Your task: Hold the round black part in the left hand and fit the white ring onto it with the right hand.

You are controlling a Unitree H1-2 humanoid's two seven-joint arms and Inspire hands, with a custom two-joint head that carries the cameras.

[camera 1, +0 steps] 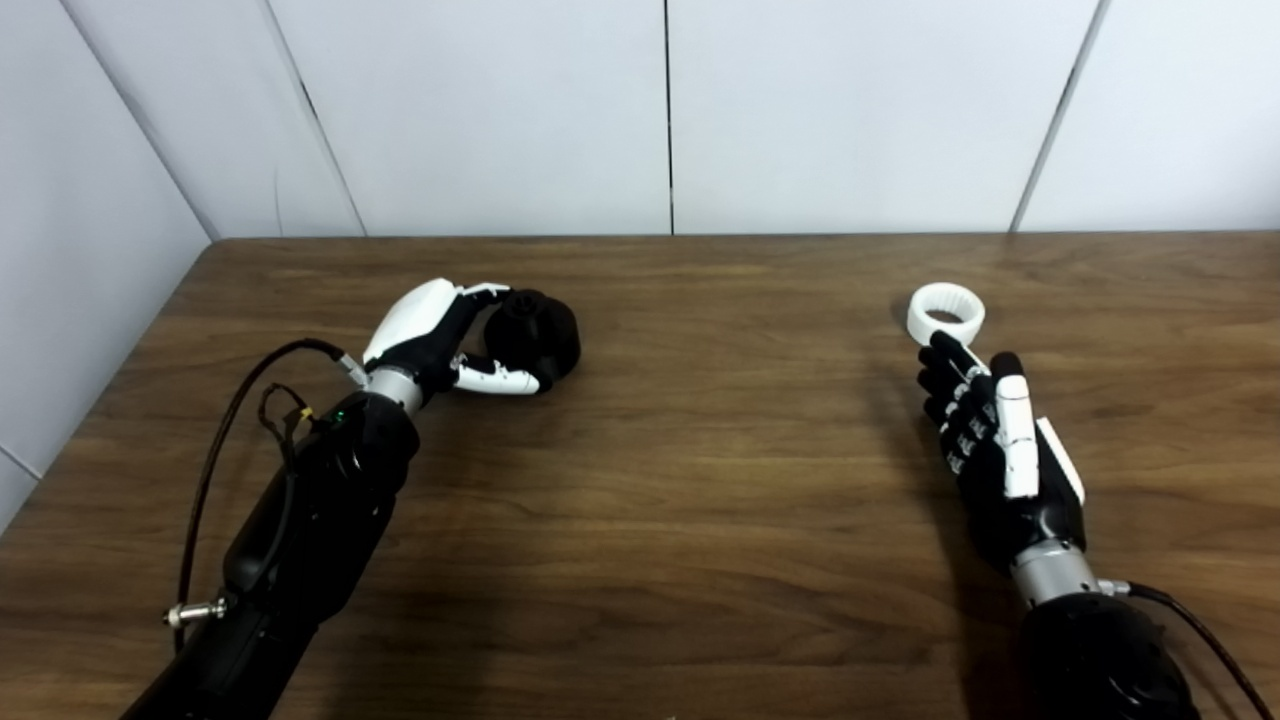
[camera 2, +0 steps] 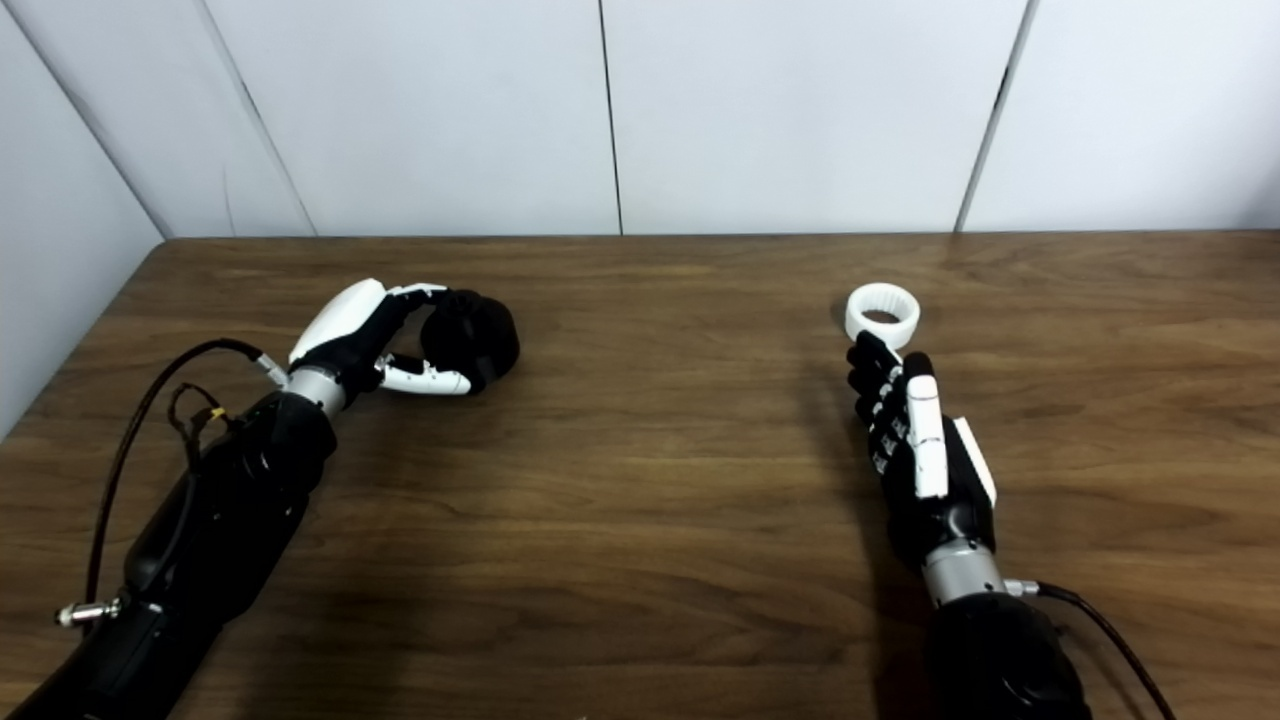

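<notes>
The round black part [camera 1: 535,332] sits on the wooden table [camera 1: 680,450] at the left. My left hand [camera 1: 440,340] is wrapped around its near side, fingers above and thumb below, closed on it. The white ring [camera 1: 946,312] lies flat on the table at the right, also in the right eye view [camera 2: 882,314]. My right hand [camera 1: 985,430] is just in front of the ring, fingers stretched out and close together, fingertips close to its near edge. It holds nothing.
White wall panels [camera 1: 660,110] stand behind the table's far edge. The table's left edge runs diagonally near my left arm [camera 1: 300,520]. A black cable [camera 1: 215,440] loops off the left forearm.
</notes>
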